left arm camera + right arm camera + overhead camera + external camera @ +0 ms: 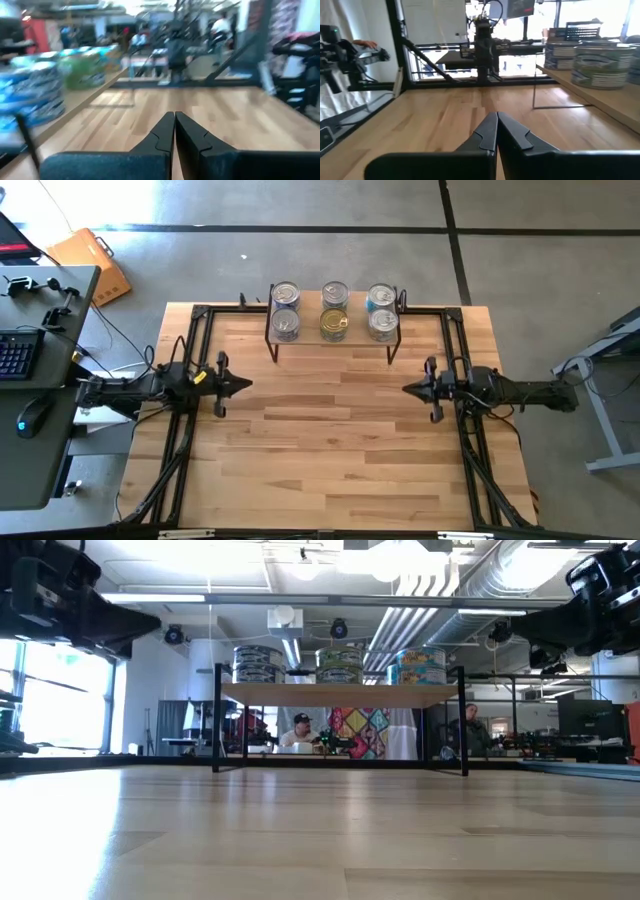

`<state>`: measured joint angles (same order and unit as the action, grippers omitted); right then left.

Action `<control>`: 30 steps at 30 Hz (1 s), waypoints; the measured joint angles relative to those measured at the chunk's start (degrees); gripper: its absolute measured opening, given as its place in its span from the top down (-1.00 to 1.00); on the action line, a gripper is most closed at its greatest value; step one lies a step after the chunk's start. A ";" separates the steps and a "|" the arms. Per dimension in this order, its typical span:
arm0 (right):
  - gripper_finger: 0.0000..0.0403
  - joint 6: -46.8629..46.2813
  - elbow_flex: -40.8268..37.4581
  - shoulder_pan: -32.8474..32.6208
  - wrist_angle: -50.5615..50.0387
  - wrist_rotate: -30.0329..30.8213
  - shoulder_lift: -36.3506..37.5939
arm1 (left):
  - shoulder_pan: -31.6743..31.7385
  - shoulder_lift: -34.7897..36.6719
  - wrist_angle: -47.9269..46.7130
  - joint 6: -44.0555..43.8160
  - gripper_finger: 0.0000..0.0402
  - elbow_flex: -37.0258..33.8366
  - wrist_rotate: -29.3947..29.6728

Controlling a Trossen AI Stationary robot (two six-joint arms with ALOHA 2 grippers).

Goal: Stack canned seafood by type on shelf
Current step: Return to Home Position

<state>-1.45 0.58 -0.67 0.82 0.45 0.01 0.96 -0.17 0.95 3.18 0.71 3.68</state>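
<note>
The shelf (pixel 308 340) stands on its thin black legs at the middle of the table's far edge. Several round tins (pixel 335 325) sit on its light wood top in two rows of three; most lids are silver, and one lid (pixel 334 326) is gold. In the low view the tins (pixel 340 665) form stacks two high. My left gripper (pixel 248 385) hovers shut over the table's left side, well clear of the shelf. My right gripper (pixel 406 389) hovers shut over the right side, facing it. The wrist views show the shut fingers of the left gripper (pixel 174 116) and the right gripper (pixel 497 115), with tins (pixel 600 60) to one side.
Black frame rails (pixel 190 430) run along the table's left and right sides (pixel 470 440). Bare wood (pixel 325 440) lies between the two grippers and toward the near edge. A desk with a keyboard (pixel 15 355) stands beyond the left edge. People sit in the room behind the shelf (pixel 300 735).
</note>
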 joint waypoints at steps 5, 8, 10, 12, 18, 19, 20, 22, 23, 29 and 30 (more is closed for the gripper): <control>1.00 0.00 0.00 -1.66 0.02 0.00 0.00 | -4.85 -0.04 2.16 0.46 0.96 0.02 0.54; 1.00 0.00 0.00 -1.75 0.02 0.00 0.00 | -5.76 -0.04 2.15 0.46 0.96 0.00 0.51; 1.00 0.00 0.00 -1.75 0.02 0.00 0.00 | -6.01 -0.04 1.40 0.46 0.96 0.00 0.71; 1.00 0.00 0.00 -1.75 0.02 0.00 0.00 | -6.02 -0.04 1.38 0.47 0.96 0.00 0.68; 1.00 0.00 0.00 -1.50 0.02 0.00 -0.01 | -7.57 -0.04 1.49 0.46 0.96 0.00 0.66; 1.00 0.00 0.00 -1.48 0.02 0.00 -0.11 | -7.79 -0.04 1.51 0.49 0.96 0.00 0.66; 1.00 0.00 0.00 -1.48 0.02 0.00 -0.30 | -7.95 -0.04 1.49 0.49 0.96 0.00 0.66; 1.00 0.00 0.00 -1.48 0.02 0.00 -0.43 | -8.10 -0.04 1.49 0.49 0.96 0.00 0.66; 1.00 0.00 0.00 -1.48 0.02 0.00 -0.42 | -8.14 -0.04 1.49 0.48 0.96 0.00 0.66; 1.00 0.00 0.00 -1.48 0.02 0.00 -0.42 | -8.14 -0.04 1.48 0.48 0.96 0.00 0.64; 1.00 0.00 0.00 -1.48 0.02 0.00 -0.42 | -8.14 -0.04 1.47 0.48 0.96 0.00 0.64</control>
<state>-1.45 0.58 -2.15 0.84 0.45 -0.40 -7.18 -0.21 2.42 3.66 0.71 4.32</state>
